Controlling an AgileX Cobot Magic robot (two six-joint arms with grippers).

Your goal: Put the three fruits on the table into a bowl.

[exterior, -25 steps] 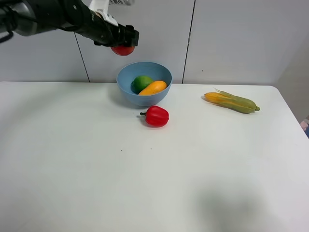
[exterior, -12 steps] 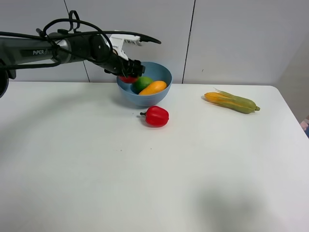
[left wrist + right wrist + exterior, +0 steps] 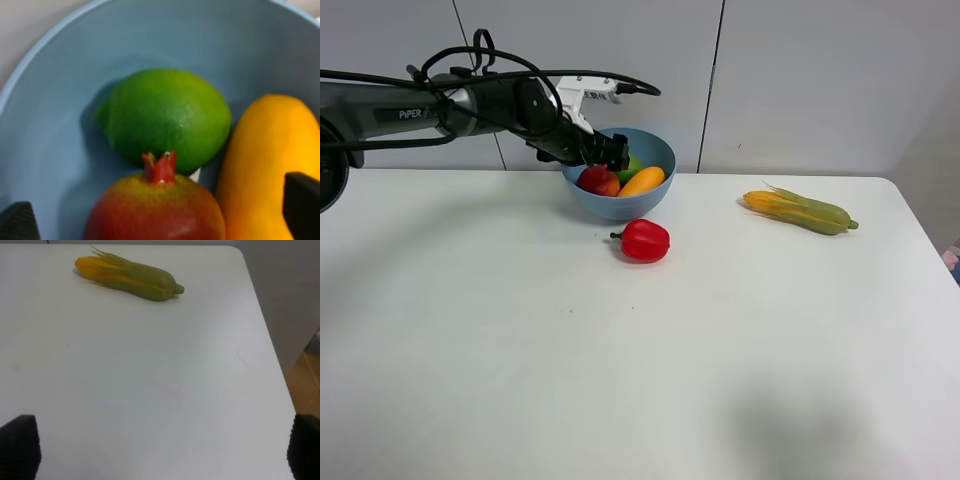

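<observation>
The light-blue bowl [image 3: 658, 152] stands at the back of the white table [image 3: 570, 350]. In it lie the green fruit [image 3: 631, 168], the yellow-orange mango [image 3: 642, 181] and the red pomegranate [image 3: 599, 181]. My left gripper [image 3: 608, 153] hovers just over the bowl's near-left rim, above the pomegranate. In the left wrist view the green fruit [image 3: 167, 115], mango [image 3: 265, 165] and pomegranate [image 3: 155, 210] rest inside the bowl [image 3: 50, 125]. The left gripper [image 3: 160, 214] is open, its fingertips wide apart on either side of the pomegranate. My right gripper [image 3: 162, 446] is open and empty above the table.
A shiny red bell pepper [image 3: 643, 240] lies just in front of the bowl. A yellow-green corn cob [image 3: 800, 211] lies at the back right, also in the right wrist view [image 3: 130, 277]. The table's right edge [image 3: 270, 355] runs close by.
My left gripper came down from above the bowl with the pomegranate, moved over the rim and let go. The pomegranate now lies in the bowl.
</observation>
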